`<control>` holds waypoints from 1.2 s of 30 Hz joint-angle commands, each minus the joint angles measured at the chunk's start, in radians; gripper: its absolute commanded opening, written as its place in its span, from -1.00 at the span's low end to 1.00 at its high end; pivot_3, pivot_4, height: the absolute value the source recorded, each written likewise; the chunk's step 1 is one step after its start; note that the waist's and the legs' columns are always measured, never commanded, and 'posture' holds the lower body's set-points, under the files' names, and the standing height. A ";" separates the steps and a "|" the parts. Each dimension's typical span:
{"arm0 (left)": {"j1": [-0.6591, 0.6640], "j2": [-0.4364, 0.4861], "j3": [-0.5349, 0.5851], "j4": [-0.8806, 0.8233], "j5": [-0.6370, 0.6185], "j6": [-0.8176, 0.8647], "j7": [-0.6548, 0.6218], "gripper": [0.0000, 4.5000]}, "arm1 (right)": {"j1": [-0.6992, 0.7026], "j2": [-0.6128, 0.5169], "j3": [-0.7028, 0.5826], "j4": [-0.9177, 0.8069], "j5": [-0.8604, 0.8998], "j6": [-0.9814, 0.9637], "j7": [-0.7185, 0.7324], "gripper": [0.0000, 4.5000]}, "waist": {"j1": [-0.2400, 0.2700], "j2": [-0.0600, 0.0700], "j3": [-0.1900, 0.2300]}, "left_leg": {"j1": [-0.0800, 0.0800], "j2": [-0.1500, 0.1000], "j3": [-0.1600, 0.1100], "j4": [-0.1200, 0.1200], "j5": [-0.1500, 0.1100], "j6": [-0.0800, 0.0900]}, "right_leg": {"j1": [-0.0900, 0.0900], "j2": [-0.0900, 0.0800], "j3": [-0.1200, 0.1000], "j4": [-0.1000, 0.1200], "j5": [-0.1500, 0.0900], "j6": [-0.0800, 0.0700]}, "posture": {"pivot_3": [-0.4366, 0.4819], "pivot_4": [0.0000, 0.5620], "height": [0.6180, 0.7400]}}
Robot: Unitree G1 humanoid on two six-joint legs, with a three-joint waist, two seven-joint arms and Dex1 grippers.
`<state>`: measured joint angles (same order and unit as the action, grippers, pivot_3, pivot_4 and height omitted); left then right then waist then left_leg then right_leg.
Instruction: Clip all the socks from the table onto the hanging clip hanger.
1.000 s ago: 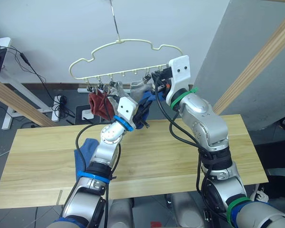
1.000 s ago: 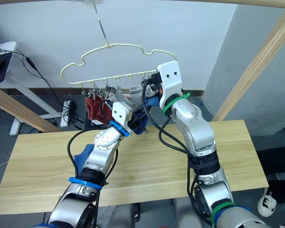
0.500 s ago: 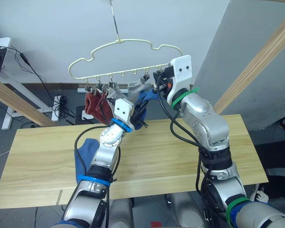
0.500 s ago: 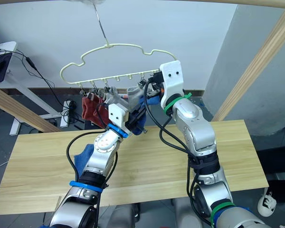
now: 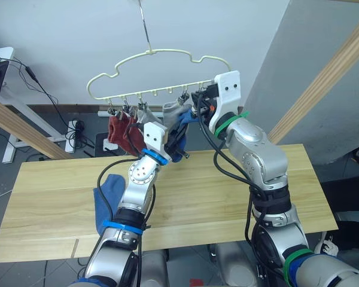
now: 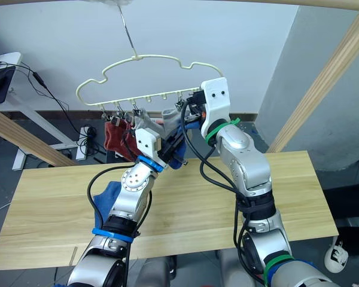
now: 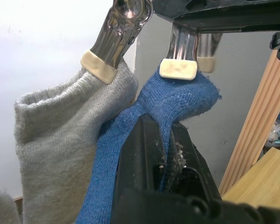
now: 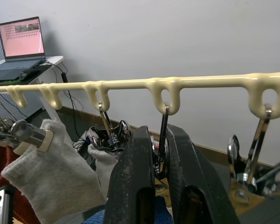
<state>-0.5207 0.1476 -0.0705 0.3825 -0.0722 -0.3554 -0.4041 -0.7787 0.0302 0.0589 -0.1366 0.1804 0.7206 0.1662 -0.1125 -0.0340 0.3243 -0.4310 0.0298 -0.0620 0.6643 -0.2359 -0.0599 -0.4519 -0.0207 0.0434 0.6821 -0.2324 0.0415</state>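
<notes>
Under the clip hanger | left end effector grips blue sock | right end effector pinches clip

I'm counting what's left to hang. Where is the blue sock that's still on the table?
In the left eye view, the loose blue sock lies on the table's left part, beside the left forearm and partly hidden by it, near the front edge.
</notes>
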 commanded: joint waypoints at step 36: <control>0.514 0.655 0.267 -0.568 -0.322 0.477 -0.572 0.44 | 0.518 -0.611 -0.056 -0.344 0.087 -0.360 0.502 0.66 | 0.031 -0.002 -0.051 | 0.001 0.001 0.001 -0.001 0.001 0.000 | 0.001 0.001 0.000 -0.002 -0.001 0.000 | -0.12 -0.46 0.69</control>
<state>-0.0221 0.7815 0.1477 -0.1410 -0.3758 0.1221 -0.9693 -0.2725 -0.5644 0.0589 -0.4626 0.2573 0.4253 0.6491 -0.0816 -0.0357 0.2737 -0.4283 0.0305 -0.0607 0.6628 -0.2348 -0.0598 -0.4491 -0.0202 0.0440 0.6796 -0.2329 0.0418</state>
